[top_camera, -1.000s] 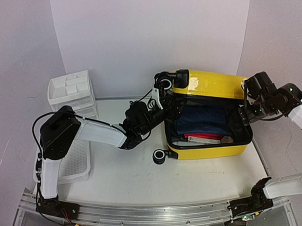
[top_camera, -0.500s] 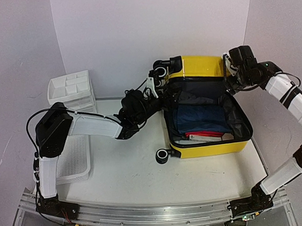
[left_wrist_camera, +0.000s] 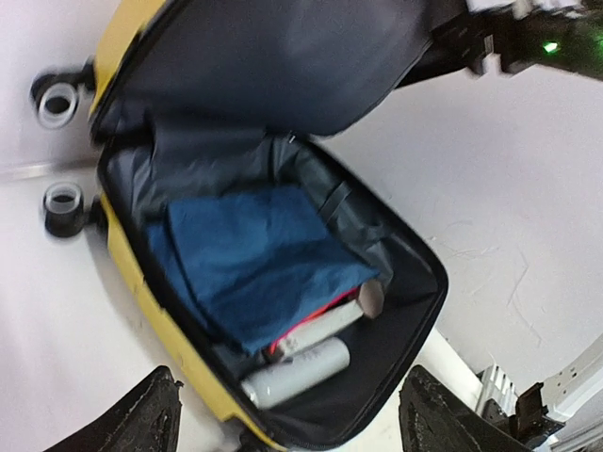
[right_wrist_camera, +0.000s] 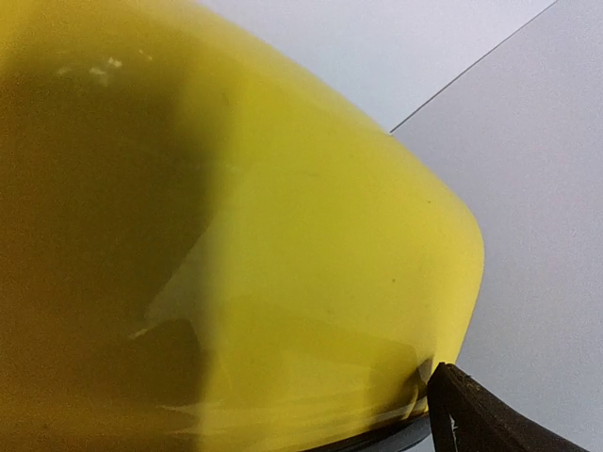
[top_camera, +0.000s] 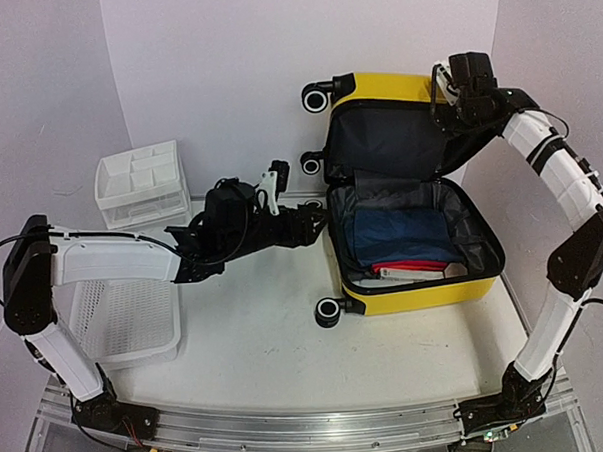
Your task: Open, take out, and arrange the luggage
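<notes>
The yellow luggage (top_camera: 415,296) lies open on the table, its dark-lined lid (top_camera: 388,137) partly raised and leaning over the case. Inside lie a folded blue cloth (left_wrist_camera: 254,264), a red item (top_camera: 419,269), a white box (left_wrist_camera: 330,325) and a white bottle (left_wrist_camera: 297,372). My right gripper (top_camera: 454,91) is high at the lid's top right corner. Its wrist view is filled by the yellow shell (right_wrist_camera: 283,235), with one fingertip (right_wrist_camera: 490,414) at the rim. My left gripper (top_camera: 312,227) hovers just left of the luggage, open and empty, and in its wrist view it (left_wrist_camera: 292,424) looks into the case.
A white drawer unit (top_camera: 139,183) stands at the back left. A white mesh basket (top_camera: 125,319) sits at the near left under my left arm. The luggage's wheels (top_camera: 328,310) stick out on its left side. White walls close in behind and to the right.
The lid has swung from partly open to wider open, my right gripper rising with it. My left gripper has drawn back left from the luggage and its jaws have widened.
</notes>
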